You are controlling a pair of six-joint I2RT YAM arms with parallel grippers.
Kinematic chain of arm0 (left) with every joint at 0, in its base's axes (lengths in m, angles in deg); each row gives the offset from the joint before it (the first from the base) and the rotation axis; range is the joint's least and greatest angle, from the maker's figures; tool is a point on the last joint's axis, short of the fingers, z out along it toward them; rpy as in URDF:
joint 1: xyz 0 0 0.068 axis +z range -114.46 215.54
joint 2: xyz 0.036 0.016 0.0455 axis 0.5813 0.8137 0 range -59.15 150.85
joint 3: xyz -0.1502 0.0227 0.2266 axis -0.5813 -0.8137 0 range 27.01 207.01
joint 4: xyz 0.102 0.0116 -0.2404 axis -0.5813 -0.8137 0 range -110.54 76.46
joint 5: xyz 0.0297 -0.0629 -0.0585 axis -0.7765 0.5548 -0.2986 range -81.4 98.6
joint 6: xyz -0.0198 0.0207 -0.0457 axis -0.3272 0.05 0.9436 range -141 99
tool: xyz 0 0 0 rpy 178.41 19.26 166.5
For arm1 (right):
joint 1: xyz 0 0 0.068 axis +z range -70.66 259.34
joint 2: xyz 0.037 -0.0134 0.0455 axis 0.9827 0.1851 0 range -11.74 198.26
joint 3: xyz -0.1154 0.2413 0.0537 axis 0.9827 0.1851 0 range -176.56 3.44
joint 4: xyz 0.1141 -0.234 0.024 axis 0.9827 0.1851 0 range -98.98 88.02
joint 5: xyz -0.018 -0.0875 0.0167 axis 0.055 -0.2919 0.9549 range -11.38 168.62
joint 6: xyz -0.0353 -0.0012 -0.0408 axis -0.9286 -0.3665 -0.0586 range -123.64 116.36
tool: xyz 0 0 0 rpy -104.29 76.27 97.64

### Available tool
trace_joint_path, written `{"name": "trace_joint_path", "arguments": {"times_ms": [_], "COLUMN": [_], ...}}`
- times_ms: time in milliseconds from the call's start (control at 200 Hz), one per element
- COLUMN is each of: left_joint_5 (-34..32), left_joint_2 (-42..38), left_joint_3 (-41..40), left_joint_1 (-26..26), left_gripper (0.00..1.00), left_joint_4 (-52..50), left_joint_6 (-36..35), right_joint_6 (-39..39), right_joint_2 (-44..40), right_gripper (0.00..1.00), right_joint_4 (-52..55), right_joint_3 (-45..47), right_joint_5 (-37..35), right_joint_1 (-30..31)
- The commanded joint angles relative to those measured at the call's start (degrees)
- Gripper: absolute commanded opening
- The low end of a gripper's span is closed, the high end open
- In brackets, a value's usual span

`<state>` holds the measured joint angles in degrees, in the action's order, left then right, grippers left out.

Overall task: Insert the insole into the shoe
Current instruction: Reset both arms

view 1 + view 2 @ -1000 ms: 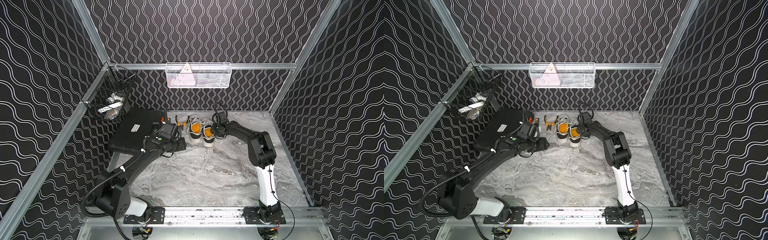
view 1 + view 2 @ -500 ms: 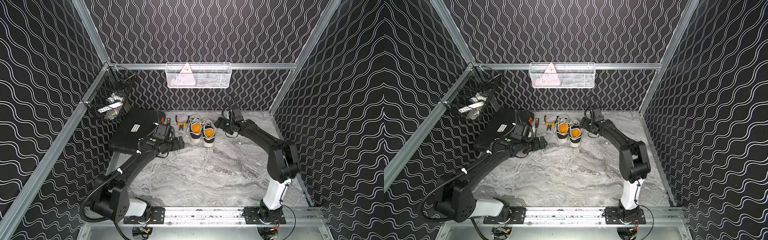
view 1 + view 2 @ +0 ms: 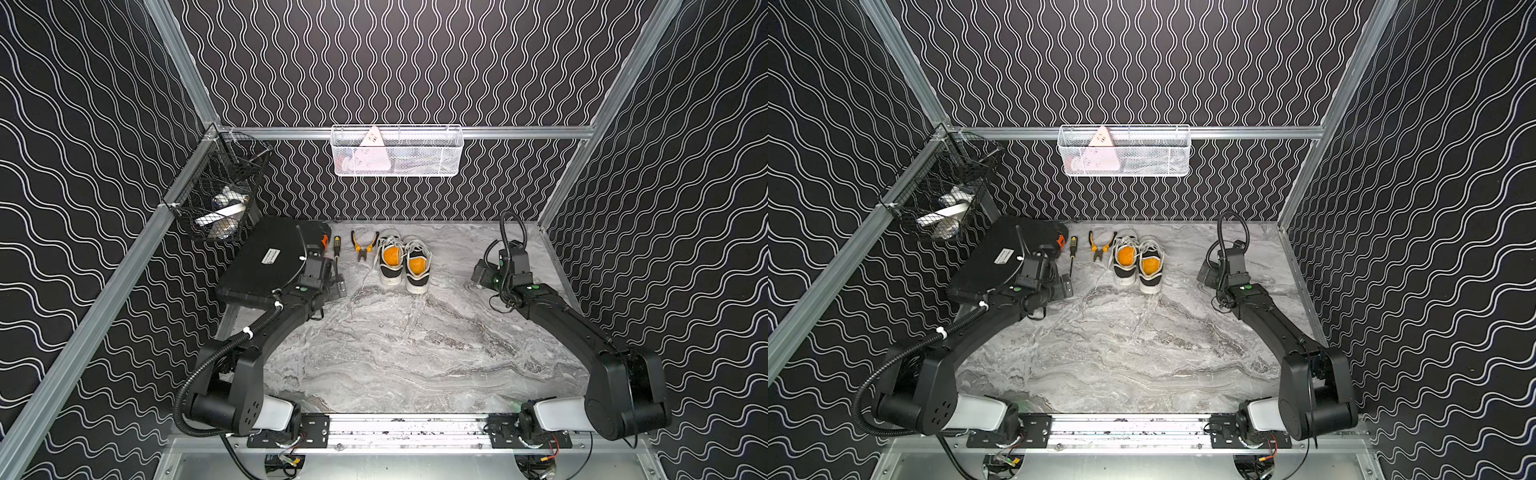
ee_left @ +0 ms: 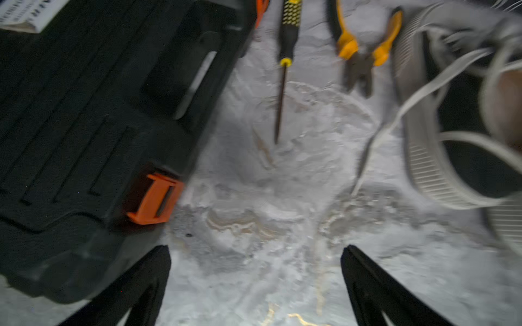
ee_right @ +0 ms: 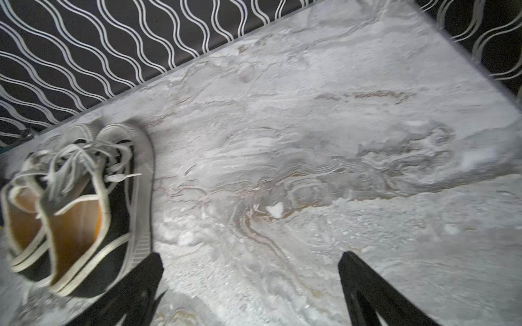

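A white label (image 3: 272,256) is carried on the black case (image 3: 257,274), but its writing cannot be read in any view. The two shoes (image 3: 403,266) are set side by side near the back edge of the table (image 3: 395,345), and an orange insole (image 3: 392,257) is seen inside each. A screwdriver (image 3: 336,243) and pliers (image 3: 362,247) are laid between case and shoes. The left gripper (image 4: 255,254) is spread wide beside the case, with nothing held. The right gripper (image 5: 251,256) is equally wide and empty, toward the right edge. Broad bare table is seen in front.
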<state>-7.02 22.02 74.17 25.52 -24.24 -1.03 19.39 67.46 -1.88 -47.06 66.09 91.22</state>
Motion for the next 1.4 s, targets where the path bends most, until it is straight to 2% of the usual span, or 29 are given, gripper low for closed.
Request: {"name": "trace_joint_path", "arguments": {"times_ms": [0, 85, 235, 250, 265, 345, 415, 450, 495, 555, 600, 650, 710, 786, 871, 971, 1081, 1176, 1396], "left_joint_5": [-7.37, -4.31, 1.4, 1.58, 2.63, 0.93, 1.0, 3.18, 4.59, 5.48, 3.94, 4.39, 3.57, 3.53, 3.47, 2.94, 3.03, 3.03, 5.11], "left_joint_2": [0.91, 4.34, 10.7, 10.62, 10.38, 10.91, 12.15, 11.45, 11.45, 11.94, 14.64, 12.57, 14.11, 13.1, 13.23, 13.32, 13.53, 13.57, 13.57], "left_joint_3": [-4.35, -7.7, -12.66, -12.52, -12.68, -14.58, -17.25, -18.35, -21.11, -24.57, -26.22, -25.26, -26.04, -26.03, -26.04, -26.34, -26.36, -26.41, -26.14], "left_joint_1": [2.02, 4.92, 6.14, 6.15, 6.15, 6.24, 6.6, 6.59, 6.59, 6.29, 5.92, 5.89, 5.65, 5.63, 5.54, 4.93, 5.01, 5.01, 5.85], "left_gripper": [0.99, 0.98, 0.92, 0.98, 0.99, 0.99, 0.99, 0.99, 0.99, 0.99, 0.99, 1.0, 1.0, 1.0, 1.0, 1.0, 1.0, 1.0, 1.0], "left_joint_4": [16.42, 25.26, 40.35, 39.31, 39.41, 45.34, 52.49, 52.86, 58.48, 64.62, 72.27, 65.66, 70.75, 68.85, 68.87, 69.8, 70.5, 70.52, 70.1], "left_joint_6": [-11.79, -13.21, -15.84, -15.68, -16.23, -17.55, -18.31, -18.66, -19.55, -19.92, -20.42, -19.66, -20.41, -19.96, -19.97, -20.5, -20.76, -20.81, -20.49], "right_joint_6": [-2.22, -3.13, -5.98, -6.53, -7.0, -10.73, -15.81, -15.51, -14.09, -16.26, -16.1, -16.03, -17.48, -15.8, -17.3, -15.99, -16.96, -16.36, -16.75], "right_joint_2": [-0.95, -1.13, 1.24, 1.69, 2.07, 4.9, 8.03, 10.05, 12.08, 14.7, 13.46, 14.34, 17.28, 14.61, 16.93, 14.89, 16.47, 15.55, 16.08], "right_gripper": [1.0, 1.0, 1.0, 1.0, 1.0, 1.0, 1.0, 1.0, 1.0, 1.0, 1.0, 1.0, 1.0, 1.0, 1.0, 1.0, 1.0, 1.0, 1.0], "right_joint_4": [-6.4, -9.54, -19.54, -20.96, -22.24, -31.5, -37.08, -40.46, -44.59, -57.79, -53.08, -56.52, -66.84, -57.27, -65.87, -59.61, -65.66, -61.96, -64.18], "right_joint_3": [2.02, 4.29, 10.11, 10.77, 11.38, 14.89, 16.4, 17.4, 19.64, 24.53, 24.1, 25.6, 28.14, 26.2, 28.06, 26.89, 28.32, 27.49, 27.91], "right_joint_5": [-5.52, -5.66, -8.91, -9.15, -9.46, -10.41, -9.28, -8.33, -8.96, -5.1, -1.19, 1.63, 0.6, 0.92, 0.41, -0.64, -0.57, -1.07, -1.1], "right_joint_1": [-1.09, -3.49, -8.09, -8.44, -8.72, -9.25, -9.33, -10.25, -10.84, -11.58, -11.7, -12.6, -12.71, -12.71, -12.69, -12.67, -12.67, -12.58, -12.58]}}
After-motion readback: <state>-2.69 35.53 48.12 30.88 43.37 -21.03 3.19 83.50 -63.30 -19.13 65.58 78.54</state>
